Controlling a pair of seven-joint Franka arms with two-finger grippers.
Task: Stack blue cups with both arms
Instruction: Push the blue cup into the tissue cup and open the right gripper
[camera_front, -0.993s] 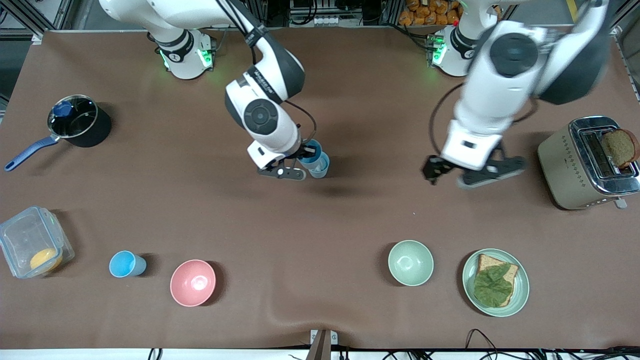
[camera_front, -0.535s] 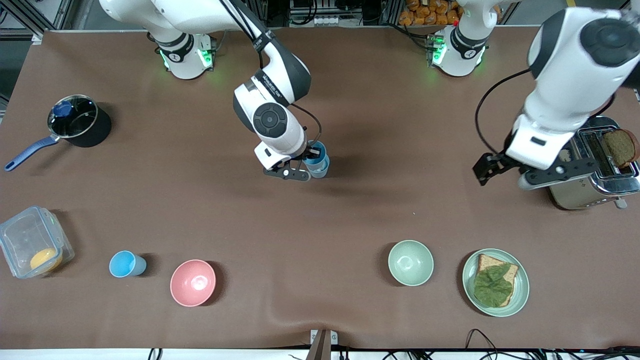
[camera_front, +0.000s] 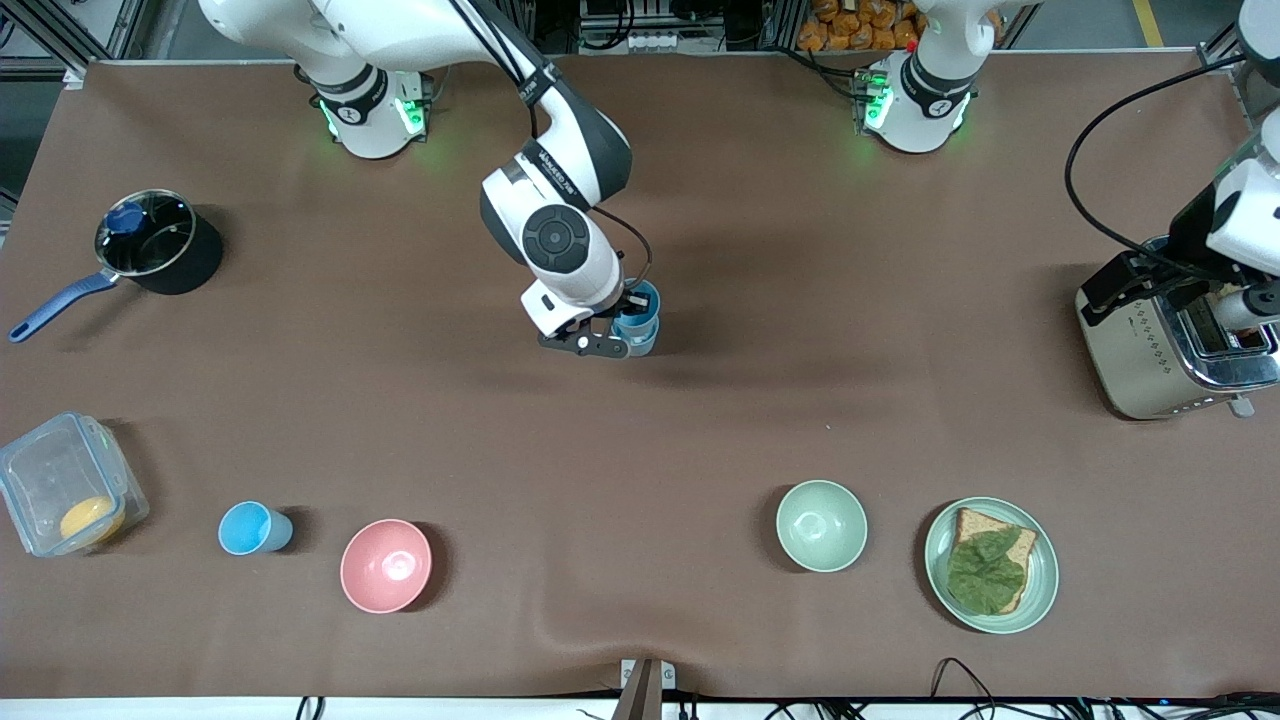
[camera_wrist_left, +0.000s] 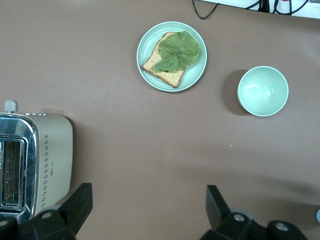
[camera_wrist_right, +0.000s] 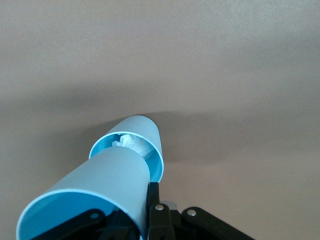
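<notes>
My right gripper (camera_front: 617, 328) is shut on the wall of a light-blue cup (camera_front: 638, 303), one finger inside and one outside. The cup's base sits in the mouth of a second blue cup (camera_front: 645, 343) that stands mid-table. In the right wrist view the held cup (camera_wrist_right: 95, 192) tilts into the lower cup (camera_wrist_right: 142, 132), which has something white inside; my gripper (camera_wrist_right: 125, 216) grips near the rim. A third blue cup (camera_front: 255, 528) stands near the front edge beside the pink bowl (camera_front: 386, 565). My left gripper (camera_front: 1180, 298) is open and empty over the toaster, and the left wrist view (camera_wrist_left: 148, 206) shows its fingers wide apart.
A toaster (camera_front: 1150, 345) stands at the left arm's end. A pale green bowl (camera_front: 821, 525) and a plate of toast with lettuce (camera_front: 990, 565) sit near the front edge. A black saucepan (camera_front: 155, 242) and a clear container (camera_front: 65, 495) are at the right arm's end.
My left arm has swung away from mid-table to over the toaster at its end. My right gripper with the held cup has shifted slightly toward the left arm's end, onto the standing cup.
</notes>
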